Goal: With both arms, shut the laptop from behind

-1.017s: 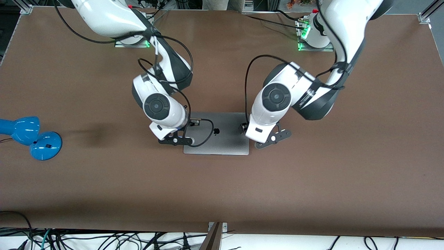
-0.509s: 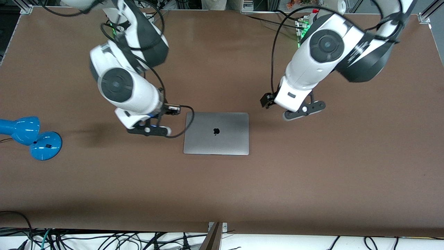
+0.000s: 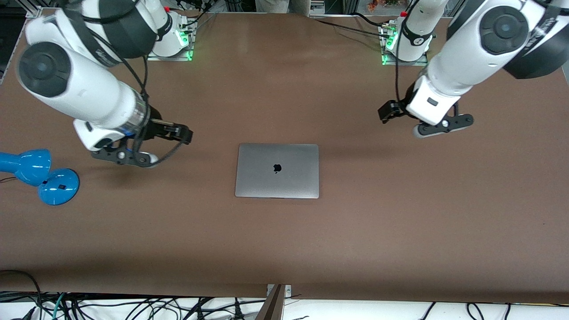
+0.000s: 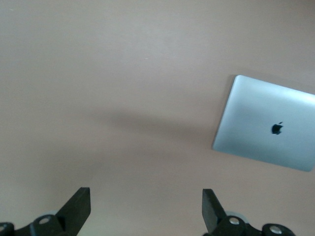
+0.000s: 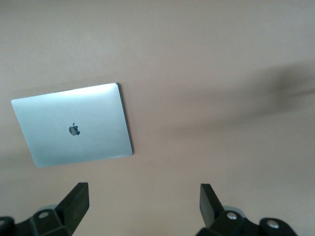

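The silver-grey laptop [image 3: 277,170] lies closed and flat in the middle of the brown table, its black apple logo facing up. It also shows in the left wrist view [image 4: 268,129] and the right wrist view [image 5: 74,125]. My left gripper [image 3: 388,111] is open and empty, up over bare table toward the left arm's end, apart from the laptop. Its fingers [image 4: 78,204] stand wide apart over bare table. My right gripper [image 3: 175,132] is open and empty, over bare table toward the right arm's end. Its fingers [image 5: 76,199] also stand wide apart.
A blue desk lamp [image 3: 40,173] lies at the right arm's end of the table. The arm bases [image 3: 171,42] with green lights stand along the table edge farthest from the front camera. Cables hang below the edge nearest the front camera.
Both grippers have lifted off the closed laptop lid and swung apart, each toward its own end of the table. The laptop has not moved.
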Action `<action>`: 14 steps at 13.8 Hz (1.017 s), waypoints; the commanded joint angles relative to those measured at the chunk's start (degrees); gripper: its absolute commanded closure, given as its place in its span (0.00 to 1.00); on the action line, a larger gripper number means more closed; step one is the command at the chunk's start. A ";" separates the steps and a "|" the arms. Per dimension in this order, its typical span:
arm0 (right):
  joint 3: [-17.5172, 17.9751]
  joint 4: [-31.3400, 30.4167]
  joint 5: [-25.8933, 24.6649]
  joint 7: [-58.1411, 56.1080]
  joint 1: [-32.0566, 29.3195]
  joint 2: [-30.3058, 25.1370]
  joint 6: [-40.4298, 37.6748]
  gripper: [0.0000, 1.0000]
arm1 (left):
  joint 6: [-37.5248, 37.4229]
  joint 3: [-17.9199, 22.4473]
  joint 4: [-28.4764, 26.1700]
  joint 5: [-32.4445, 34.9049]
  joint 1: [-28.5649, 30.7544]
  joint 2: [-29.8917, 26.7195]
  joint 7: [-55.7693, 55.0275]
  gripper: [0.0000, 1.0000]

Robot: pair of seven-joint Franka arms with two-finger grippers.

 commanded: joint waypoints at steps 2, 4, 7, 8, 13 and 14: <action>-0.12 -0.75 0.22 -6.12 -4.44 -5.25 -3.35 0.00 | -1.74 -2.55 -0.73 1.36 5.76 -1.51 4.72 0.00; -0.12 -0.84 0.13 -9.72 -7.77 -6.57 -3.09 0.00 | -1.66 -7.28 -0.55 1.28 10.95 -1.08 5.78 0.00; -2.22 -0.84 -1.18 -18.85 -10.25 -7.54 -2.74 0.00 | -2.09 -2.06 1.28 1.19 5.82 -0.72 5.79 0.00; -4.15 -0.93 -1.27 -21.75 -10.34 -7.72 -2.39 0.00 | -3.14 3.98 3.64 1.19 0.30 -0.72 5.78 0.00; -5.84 -4.36 -3.11 -25.20 -11.83 -9.74 1.74 0.00 | -7.81 28.17 12.71 0.31 -22.14 -1.69 9.20 0.00; -5.84 -4.36 -3.81 -25.29 -11.83 -9.74 1.74 0.00 | -8.24 31.69 13.50 0.05 -25.12 -2.21 10.00 0.00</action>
